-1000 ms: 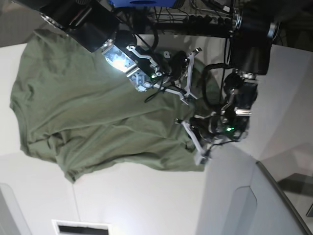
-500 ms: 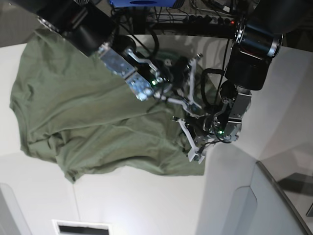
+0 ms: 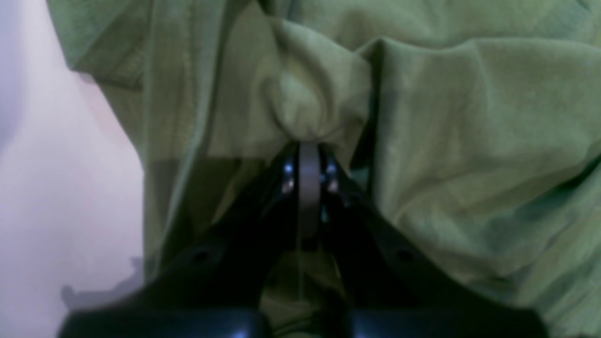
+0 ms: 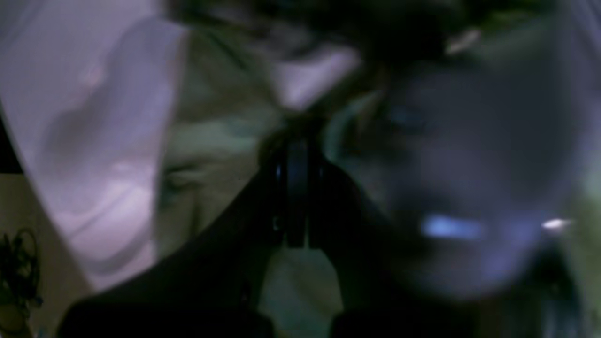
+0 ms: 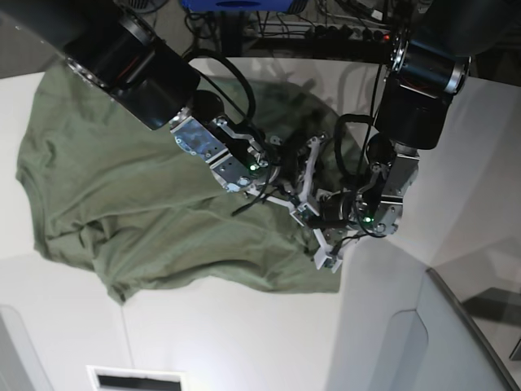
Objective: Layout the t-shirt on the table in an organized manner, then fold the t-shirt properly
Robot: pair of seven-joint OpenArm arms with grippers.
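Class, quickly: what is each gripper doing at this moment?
Left gripper: closed, pinching a bunch of the t-shirt.
Right gripper: closed; green cloth around it, but too blurred to confirm a hold.

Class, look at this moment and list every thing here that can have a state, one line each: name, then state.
t-shirt: spread but rumpled on the table, one edge bunched and pinched.
table: white, partly covered by the t-shirt.
left gripper: shut on a bunch of t-shirt cloth.
right gripper: shut, down at the t-shirt; too blurred to tell if it grips cloth.
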